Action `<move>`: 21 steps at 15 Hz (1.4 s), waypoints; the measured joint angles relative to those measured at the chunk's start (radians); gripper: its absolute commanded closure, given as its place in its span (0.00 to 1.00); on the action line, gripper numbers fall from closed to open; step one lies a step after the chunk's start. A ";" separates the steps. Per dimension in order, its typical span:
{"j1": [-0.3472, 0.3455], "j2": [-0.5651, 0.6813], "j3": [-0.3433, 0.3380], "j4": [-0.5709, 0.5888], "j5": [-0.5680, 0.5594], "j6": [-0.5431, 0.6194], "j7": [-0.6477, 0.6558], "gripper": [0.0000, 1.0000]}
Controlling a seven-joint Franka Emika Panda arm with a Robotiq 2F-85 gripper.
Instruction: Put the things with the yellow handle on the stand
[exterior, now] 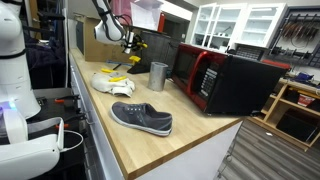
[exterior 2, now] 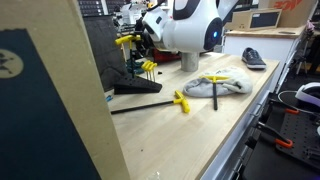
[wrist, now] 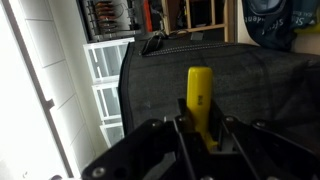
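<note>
Tool with a yellow handle is filling the middle of the wrist view. It is standing upright in the gripper, whose fingers are pressing in on the handle from both sides and appear to be clamping it. Behind it the dark side of a fabric bin is spanning the frame, and white cabinets are showing farther back.

In an exterior view, a grey shoe is lying nearest on the wooden counter. Beyond it a white cloth is lying crumpled with a second tool resting on top. A metal cup is standing past that, just beside the microwave's red-framed door. At the far end the arm is reaching down in front of a cardboard box.

In an exterior view from the opposite end, a third tool is lying flat on the counter, its long black shaft pointing toward the cardboard box. The black stand is carrying several yellow-handled tools upright. The gripper is hanging over the top of the stand with the held tool's yellow handle showing at its fingers. Whether that tool is touching the stand cannot be told.
</note>
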 measured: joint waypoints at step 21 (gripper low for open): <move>0.000 0.053 0.004 0.052 0.028 -0.030 0.004 0.94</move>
